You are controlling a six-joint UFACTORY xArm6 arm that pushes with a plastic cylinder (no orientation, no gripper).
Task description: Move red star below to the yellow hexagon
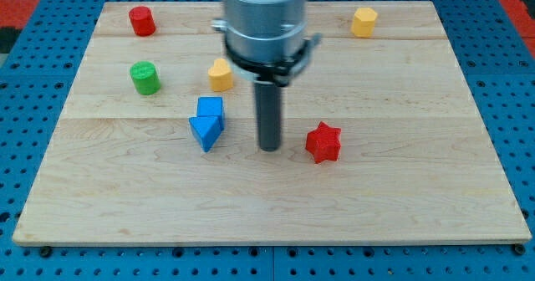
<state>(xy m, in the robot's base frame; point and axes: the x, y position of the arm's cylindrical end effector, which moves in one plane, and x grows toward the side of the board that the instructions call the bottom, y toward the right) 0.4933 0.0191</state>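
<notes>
- Standing on the wooden board (401,197) near its middle, my tip (269,149) is a bare rod end; it grasps nothing and touches no block.
- Just to the view's right of my tip, apart from it, sits the red star (323,142).
- Far toward the view's top right sits the yellow hexagon (364,21), so the star likely needs pushing up and rightward, with my tip first getting below-left of it.
- Two blue blocks (207,122) lie to the view's left of my tip.

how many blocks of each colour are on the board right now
red: 2, the red cylinder and the red star
yellow: 2, the yellow hexagon and the yellow heart
green: 1, the green cylinder
blue: 2, the blue cube and the blue triangle, touching
total: 7 blocks
</notes>
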